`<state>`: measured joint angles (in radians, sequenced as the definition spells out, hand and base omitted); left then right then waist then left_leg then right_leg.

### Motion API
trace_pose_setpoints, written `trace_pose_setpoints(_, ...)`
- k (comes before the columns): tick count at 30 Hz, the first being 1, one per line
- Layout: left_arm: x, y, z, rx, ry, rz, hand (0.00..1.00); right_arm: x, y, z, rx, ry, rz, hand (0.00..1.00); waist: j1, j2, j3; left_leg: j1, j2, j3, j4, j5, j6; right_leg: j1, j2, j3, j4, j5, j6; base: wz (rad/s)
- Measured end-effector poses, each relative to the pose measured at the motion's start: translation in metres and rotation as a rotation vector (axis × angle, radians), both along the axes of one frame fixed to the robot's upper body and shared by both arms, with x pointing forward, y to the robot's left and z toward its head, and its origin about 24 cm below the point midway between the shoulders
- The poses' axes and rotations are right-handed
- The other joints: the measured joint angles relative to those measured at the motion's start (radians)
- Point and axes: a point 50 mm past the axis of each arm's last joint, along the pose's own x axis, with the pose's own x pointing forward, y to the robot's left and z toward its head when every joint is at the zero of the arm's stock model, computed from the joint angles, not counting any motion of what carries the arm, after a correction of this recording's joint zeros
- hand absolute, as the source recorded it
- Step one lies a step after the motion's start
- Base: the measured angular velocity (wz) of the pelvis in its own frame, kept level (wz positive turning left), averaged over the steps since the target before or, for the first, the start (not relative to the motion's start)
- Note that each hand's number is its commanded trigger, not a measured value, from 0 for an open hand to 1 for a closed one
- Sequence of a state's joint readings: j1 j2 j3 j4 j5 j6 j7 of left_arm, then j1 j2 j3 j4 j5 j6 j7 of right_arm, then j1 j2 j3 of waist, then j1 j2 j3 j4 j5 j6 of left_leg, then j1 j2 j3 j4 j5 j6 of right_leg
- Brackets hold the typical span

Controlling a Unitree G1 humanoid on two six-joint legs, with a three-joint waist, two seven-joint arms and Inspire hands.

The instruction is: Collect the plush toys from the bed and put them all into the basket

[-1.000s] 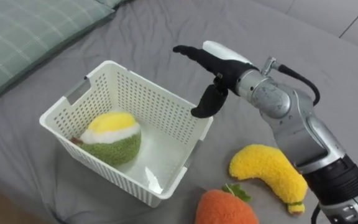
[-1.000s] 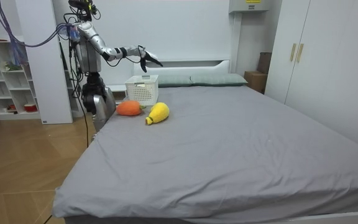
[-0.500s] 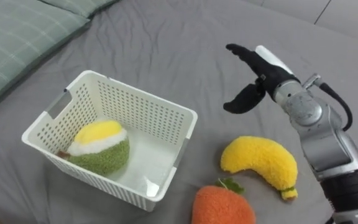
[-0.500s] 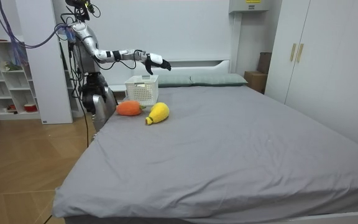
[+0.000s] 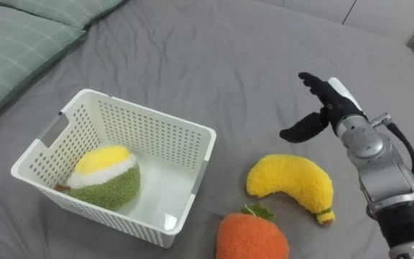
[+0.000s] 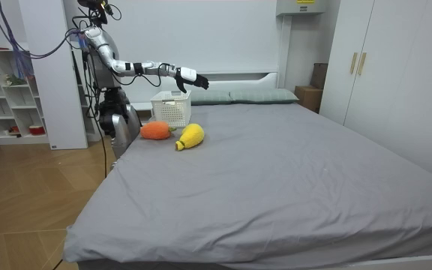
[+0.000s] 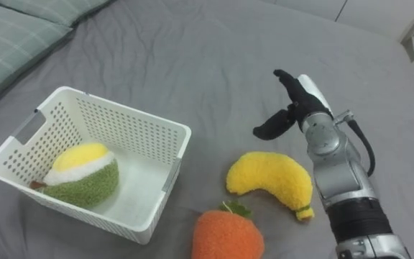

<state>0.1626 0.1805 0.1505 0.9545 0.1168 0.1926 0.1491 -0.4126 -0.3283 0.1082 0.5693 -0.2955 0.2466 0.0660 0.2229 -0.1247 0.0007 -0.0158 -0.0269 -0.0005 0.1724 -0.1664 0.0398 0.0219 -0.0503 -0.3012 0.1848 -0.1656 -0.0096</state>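
A round orange plush toy (image 5: 252, 236) with a green leaf tuft lies nearest on the grey bed (image 5: 214, 50), its lower part cut off by the frame's edge. Just beside it rests a yellow plush banana (image 5: 291, 183). To their left, a white perforated basket (image 5: 144, 111) holds a green-and-yellow plush toy (image 5: 103, 176), partly screened by the near wall. A small reddish scrap at its side is too small to make out. Beyond the banana, the robot's right hand (image 5: 328, 106) hovers above the sheet, fingers spread wide, thumb apart, holding nothing. A checked pillow (image 5: 16, 43) lies farthest off. Both loose toys look light, soft and squashy, unlikely to slip or break. The banana probably takes a grasp best across its thick middle, the round toy from above over its crown.
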Motion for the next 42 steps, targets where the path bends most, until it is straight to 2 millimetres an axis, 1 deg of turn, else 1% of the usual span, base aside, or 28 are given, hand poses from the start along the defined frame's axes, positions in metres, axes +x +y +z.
trace_pose_setpoints(1, 0.002, -0.001, 0.000, -0.004, -0.007, -0.003, 0.00, -0.001, -0.002, -0.003, -0.005, 0.006, -0.008, 0.00, 0.001, -0.002, 0.0012, -0.011, 0.000, 0.001, 0.005, 0.001, 0.001, -0.011, 0.000, 0.000, 0.004, 0.000, 0.000, 0.00)
trace_pose_setpoints(3, 0.013, -0.004, 0.001, -0.016, -0.038, -0.018, 0.00, -0.004, -0.008, -0.014, -0.020, 0.031, -0.037, 0.00, 0.001, -0.007, 0.0070, -0.057, 0.001, 0.006, 0.024, 0.002, 0.001, -0.052, 0.000, 0.000, 0.005, 0.003, -0.004, 0.03)
trace_pose_setpoints(4, 0.016, -0.005, 0.001, -0.020, -0.049, -0.017, 0.00, -0.004, -0.009, -0.016, -0.025, 0.041, -0.042, 0.00, 0.001, -0.007, 0.0076, -0.069, 0.001, 0.007, 0.028, 0.002, 0.002, -0.063, 0.000, 0.001, 0.006, 0.004, -0.004, 0.00)
trace_pose_setpoints(6, 0.029, -0.006, 0.003, -0.022, -0.082, -0.040, 0.00, -0.001, -0.012, -0.021, -0.047, 0.068, -0.055, 0.00, 0.004, -0.008, 0.0132, -0.122, 0.006, 0.014, 0.037, 0.005, 0.001, -0.113, -0.001, 0.001, 0.005, 0.014, -0.008, -0.06)
trace_pose_setpoints(8, 0.040, -0.010, 0.003, -0.035, -0.105, -0.051, 0.00, 0.003, -0.014, -0.021, -0.055, 0.074, -0.063, 0.00, 0.004, -0.003, 0.0178, -0.157, 0.008, 0.018, 0.048, 0.006, 0.001, -0.146, 0.000, 0.000, 0.004, 0.019, -0.009, -0.06)
trace_pose_setpoints(10, 0.045, -0.013, 0.003, -0.045, -0.113, -0.058, 0.00, 0.005, -0.014, -0.022, -0.067, 0.077, -0.059, 0.00, 0.005, 0.002, 0.0232, -0.177, 0.009, 0.019, 0.051, 0.006, 0.001, -0.164, 0.000, 0.001, 0.004, 0.020, -0.010, 0.00)
trace_pose_setpoints(12, 0.055, -0.015, 0.005, -0.047, -0.140, -0.085, 0.00, 0.006, -0.015, -0.026, -0.088, 0.087, -0.057, 0.00, 0.005, 0.008, 0.0299, -0.195, 0.009, 0.019, 0.051, 0.006, 0.001, -0.180, 0.001, 0.000, 0.003, 0.020, -0.010, 0.02)
trace_pose_setpoints(16, 0.061, -0.018, 0.006, -0.059, -0.167, -0.088, 0.00, 0.004, -0.019, -0.028, -0.090, 0.088, -0.069, 0.00, 0.005, 0.011, 0.0333, -0.224, 0.009, 0.015, 0.049, 0.006, 0.001, -0.211, 0.001, 0.002, 0.003, 0.020, -0.010, 0.00)
trace_pose_setpoints(18, 0.060, -0.021, 0.004, -0.079, -0.170, -0.078, 0.00, 0.001, -0.021, -0.032, -0.084, 0.099, -0.083, 0.00, 0.005, 0.016, 0.0372, -0.234, 0.009, 0.011, 0.049, 0.006, 0.001, -0.221, 0.000, -0.001, 0.002, 0.020, -0.010, 0.00)
trace_pose_setpoints(20, 0.056, -0.022, 0.002, -0.086, -0.155, -0.070, 0.00, 0.000, -0.021, -0.034, -0.092, 0.111, -0.077, 0.00, 0.005, 0.017, 0.0378, -0.241, 0.009, 0.012, 0.045, 0.006, 0.001, -0.230, 0.001, -0.001, 0.002, 0.020, -0.010, -0.02)
trace_pose_setpoints(21, 0.054, -0.022, 0.001, -0.086, -0.145, -0.072, 0.00, 0.000, -0.022, -0.034, -0.100, 0.106, -0.071, 0.04, 0.005, 0.018, 0.0387, -0.246, 0.009, 0.013, 0.041, 0.006, 0.001, -0.238, 0.001, -0.001, 0.001, 0.020, -0.010, -0.04)
trace_pose_setpoints(22, 0.053, -0.022, 0.000, -0.087, -0.141, -0.074, 0.00, 0.000, -0.023, -0.034, -0.103, 0.104, -0.072, 0.82, 0.005, 0.018, 0.0389, -0.249, 0.009, 0.013, 0.041, 0.006, 0.001, -0.241, 0.001, -0.001, 0.001, 0.020, -0.010, 0.00)
trace_pose_setpoints(23, 0.052, -0.022, 0.000, -0.087, -0.136, -0.078, 0.00, 0.000, -0.025, -0.033, -0.112, 0.096, -0.080, 1.00, 0.007, 0.019, 0.0391, -0.254, 0.009, 0.013, 0.040, 0.006, 0.001, -0.248, 0.001, -0.001, 0.001, 0.020, -0.010, 0.00)
trace_pose_setpoints(25, 0.052, -0.022, 0.000, -0.088, -0.134, -0.079, 0.00, -0.002, -0.026, -0.035, -0.131, 0.098, -0.087, 1.00, 0.013, 0.020, 0.0396, -0.254, 0.009, 0.015, 0.040, 0.006, 0.001, -0.249, 0.002, -0.001, 0.001, 0.020, -0.010, -0.03)
trace_pose_setpoints(28, 0.054, -0.023, 0.000, -0.095, -0.150, -0.078, 0.00, -0.003, -0.024, -0.037, -0.158, 0.093, -0.077, 1.00, 0.016, 0.026, 0.0438, -0.254, 0.009, 0.015, 0.039, 0.006, 0.001, -0.249, 0.002, -0.002, 0.000, 0.020, -0.010, 0.00)
trace_pose_setpoints(32, 0.055, -0.023, 0.001, -0.097, -0.169, -0.075, 0.00, -0.006, -0.030, -0.040, -0.176, 0.091, -0.097, 1.00, 0.023, 0.033, 0.0477, -0.254, 0.009, 0.015, 0.039, 0.006, 0.001, -0.248, 0.002, -0.002, 0.000, 0.020, -0.010, 0.00)
trace_pose_setpoints(42, 0.054, -0.024, 0.000, -0.103, -0.166, -0.074, 0.00, -0.013, -0.034, -0.048, -0.189, 0.129, -0.116, 1.00, 0.026, 0.038, 0.0450, -0.253, 0.009, 0.016, 0.040, 0.006, 0.001, -0.246, 0.002, -0.001, 0.002, 0.020, -0.010, 0.00)
